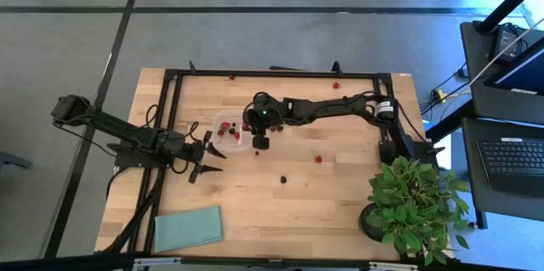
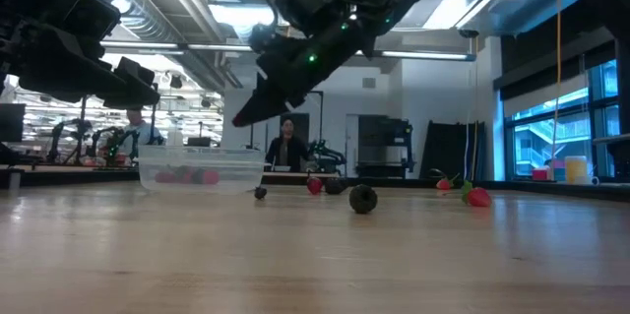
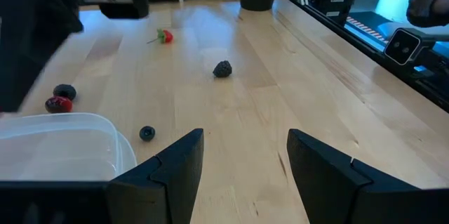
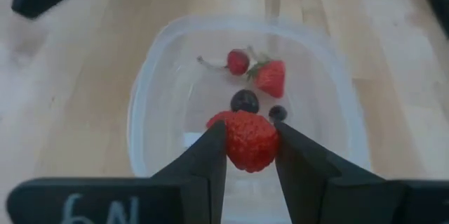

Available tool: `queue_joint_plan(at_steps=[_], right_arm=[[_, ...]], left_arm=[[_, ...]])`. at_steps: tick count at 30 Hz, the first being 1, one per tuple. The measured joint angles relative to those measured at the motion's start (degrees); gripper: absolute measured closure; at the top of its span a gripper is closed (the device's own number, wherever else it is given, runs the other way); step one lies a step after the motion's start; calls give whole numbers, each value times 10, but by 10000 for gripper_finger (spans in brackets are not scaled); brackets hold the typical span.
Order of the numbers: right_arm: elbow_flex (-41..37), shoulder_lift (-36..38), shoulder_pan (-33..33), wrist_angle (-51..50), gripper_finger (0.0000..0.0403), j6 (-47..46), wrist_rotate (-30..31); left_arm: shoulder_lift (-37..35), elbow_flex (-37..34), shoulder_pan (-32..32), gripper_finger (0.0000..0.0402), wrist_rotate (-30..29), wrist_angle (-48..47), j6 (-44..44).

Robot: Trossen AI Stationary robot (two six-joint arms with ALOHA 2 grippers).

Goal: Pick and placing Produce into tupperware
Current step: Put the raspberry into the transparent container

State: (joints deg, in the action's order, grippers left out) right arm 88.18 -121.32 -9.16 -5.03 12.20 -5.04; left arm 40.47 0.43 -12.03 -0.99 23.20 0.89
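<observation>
The clear tupperware (image 1: 228, 131) stands on the wooden table, left of centre, with several red and dark berries in it (image 4: 247, 83). My right gripper (image 4: 250, 155) is shut on a red strawberry (image 4: 250, 138) and hangs over the container's right rim (image 1: 248, 127); it also shows in the low view (image 2: 244, 115). My left gripper (image 3: 245, 157) is open and empty, just off the container's near left corner (image 1: 214, 154). Loose produce lies on the table: a blackberry (image 3: 222, 69), a red piece with a stem (image 3: 165, 36) and a blueberry (image 3: 146, 133). My right gripper pinches the strawberry by its two sides (image 4: 234, 144) between the two fingers. The fingers slant down from the table's right side. The strawberry is lifted clear, above the open tupperware.
More red pieces lie near the far edge (image 1: 231, 76) (image 1: 337, 85). A teal cloth (image 1: 189, 227) lies at the near left. A potted plant (image 1: 416, 199) stands at the near right corner. A black frame (image 1: 272, 73) borders the table.
</observation>
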Motion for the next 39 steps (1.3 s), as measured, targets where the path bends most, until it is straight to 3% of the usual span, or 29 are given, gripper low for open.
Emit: queue_joint_plan(at_steps=[9,39], right_arm=[[0,-29,-1,-1,292,-13,0],[-2,-29,0,9,280,-19,0]], left_arm=[[0,0,0,202,-14,-1,0],[0,0,0,202,-14,-1,0]])
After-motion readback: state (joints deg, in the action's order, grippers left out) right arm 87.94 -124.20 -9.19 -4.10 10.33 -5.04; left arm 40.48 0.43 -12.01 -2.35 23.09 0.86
